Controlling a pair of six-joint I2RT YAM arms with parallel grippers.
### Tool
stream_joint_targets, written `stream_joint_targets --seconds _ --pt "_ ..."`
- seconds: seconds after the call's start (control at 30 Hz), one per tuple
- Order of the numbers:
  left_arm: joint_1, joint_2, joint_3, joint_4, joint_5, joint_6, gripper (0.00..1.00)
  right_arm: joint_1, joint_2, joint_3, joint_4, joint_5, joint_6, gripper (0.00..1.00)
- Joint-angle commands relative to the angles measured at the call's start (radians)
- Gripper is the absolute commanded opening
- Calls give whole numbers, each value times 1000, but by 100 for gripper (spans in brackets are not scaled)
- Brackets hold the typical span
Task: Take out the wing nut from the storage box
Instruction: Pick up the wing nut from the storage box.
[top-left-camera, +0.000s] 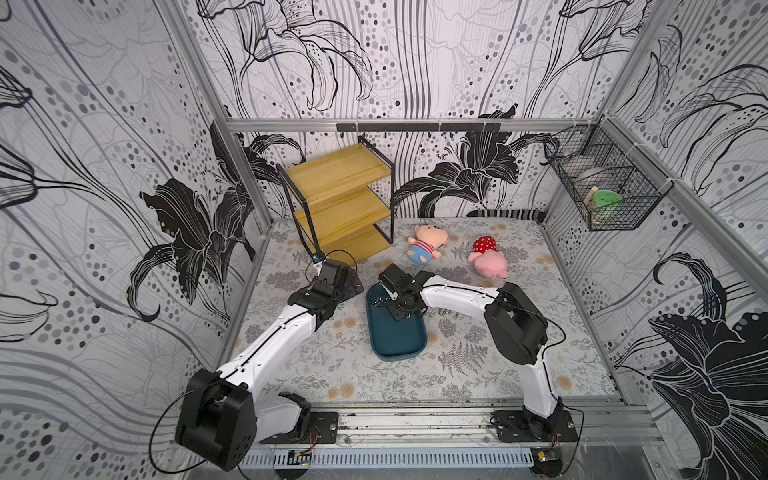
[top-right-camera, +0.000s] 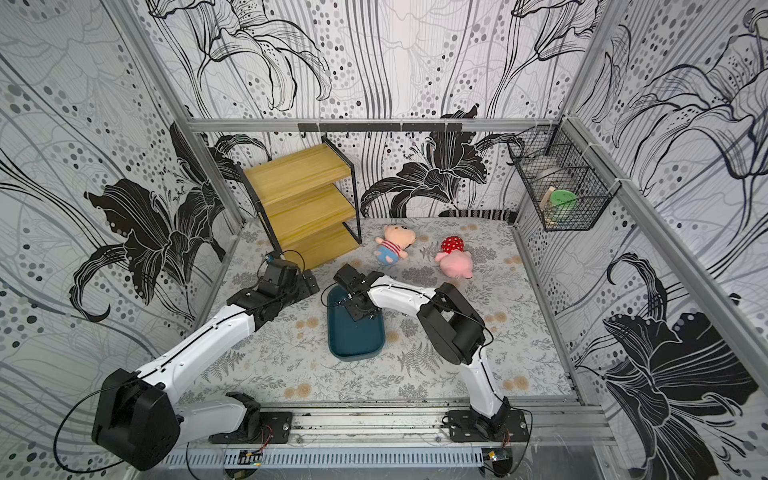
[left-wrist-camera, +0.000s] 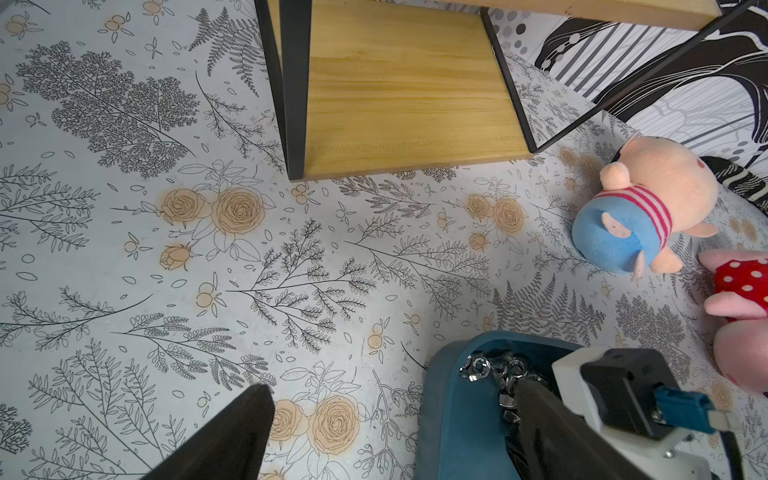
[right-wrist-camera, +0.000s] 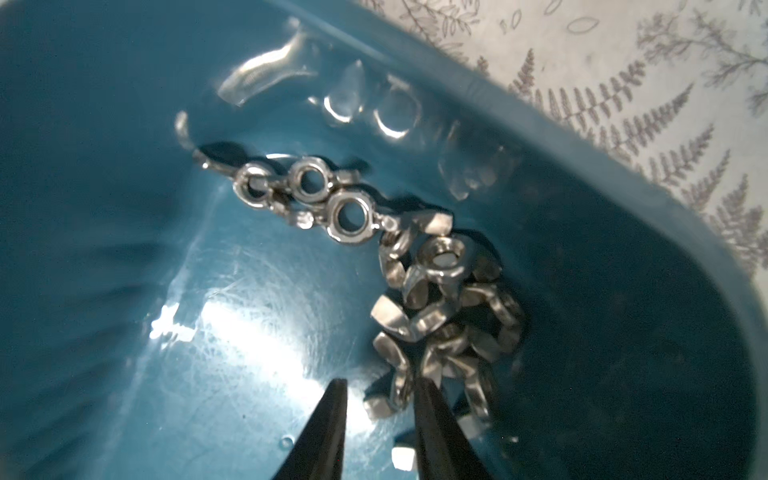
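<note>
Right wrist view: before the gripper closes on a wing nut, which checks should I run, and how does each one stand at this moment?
1. The right gripper is down inside the storage box: ok.
2. Its jaws stand apart, ready to close: ok.
3. A wing nut between the tips: ok, it seems; one lies partly in the gap.
4. Only that nut in the gap: cannot tell; the heap of wing nuts crowds one finger.
5. The left gripper is open, empty and outside the box: ok.
</note>
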Motion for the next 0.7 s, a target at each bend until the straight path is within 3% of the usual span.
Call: stream_joint_targets --seconds 0.0,0.3,0.67 --pt "4 -21 4 4 -16 5 96 -2 36 38 -45 20 20 32" --pt "14 -25 9 0 -17 12 96 -2 73 79 -94 28 25 28" --pt "17 -23 3 6 -12 12 96 -2 82 80 -88 7 27 18"
